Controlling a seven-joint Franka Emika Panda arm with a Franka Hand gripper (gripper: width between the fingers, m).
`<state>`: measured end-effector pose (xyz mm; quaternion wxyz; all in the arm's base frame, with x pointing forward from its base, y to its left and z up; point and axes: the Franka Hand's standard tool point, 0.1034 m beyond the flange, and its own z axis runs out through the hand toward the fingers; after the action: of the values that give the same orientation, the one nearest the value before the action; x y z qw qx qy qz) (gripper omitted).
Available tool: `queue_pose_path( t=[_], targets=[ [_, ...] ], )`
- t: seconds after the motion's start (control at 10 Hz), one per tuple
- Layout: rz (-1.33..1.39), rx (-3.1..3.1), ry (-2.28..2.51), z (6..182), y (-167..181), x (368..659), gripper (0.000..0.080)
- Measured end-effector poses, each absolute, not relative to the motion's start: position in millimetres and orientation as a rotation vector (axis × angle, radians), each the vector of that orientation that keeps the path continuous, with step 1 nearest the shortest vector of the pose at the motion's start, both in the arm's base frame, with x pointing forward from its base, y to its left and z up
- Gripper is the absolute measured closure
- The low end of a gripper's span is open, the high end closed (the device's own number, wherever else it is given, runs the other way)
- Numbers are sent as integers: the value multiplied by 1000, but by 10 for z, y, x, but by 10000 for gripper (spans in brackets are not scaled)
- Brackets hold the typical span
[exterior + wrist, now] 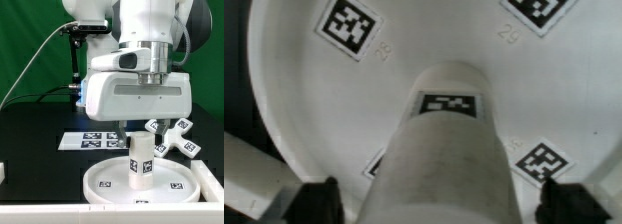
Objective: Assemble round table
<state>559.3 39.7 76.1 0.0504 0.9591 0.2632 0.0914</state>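
Wrist view: gripper fingers flank the short white plastic cylindrical leg (upright on the large rimmed white disc); whether they clamp it is unclear.

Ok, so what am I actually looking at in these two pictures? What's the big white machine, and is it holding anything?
The big white machine is a robot arm putting a small round table together. One picture comes from a camera off the arm, the other from a camera on its wrist, looking along the gripper. On the black table lies the round tabletop, with the leg standing upright on its middle. The cross-shaped foot lies loose towards the exterior view's right, and the flat marker board lies beyond the tabletop. The gripper has one finger on each side of the leg, with gaps showing, so nothing is held yet.
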Motion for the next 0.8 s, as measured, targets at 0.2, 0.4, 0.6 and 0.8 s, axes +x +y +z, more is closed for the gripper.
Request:
queue_pose_path(
  t=[0.2, 0.4, 0.6, 0.8],
  targets=[
    [292, 2979, 616, 766, 411, 5595, 382],
    [299, 3020, 448, 762, 410, 5593, 383],
    [328, 3061, 156, 744, 405, 5618, 383],
    [337, 3083, -159, 712, 410, 5631, 383]
  ],
)
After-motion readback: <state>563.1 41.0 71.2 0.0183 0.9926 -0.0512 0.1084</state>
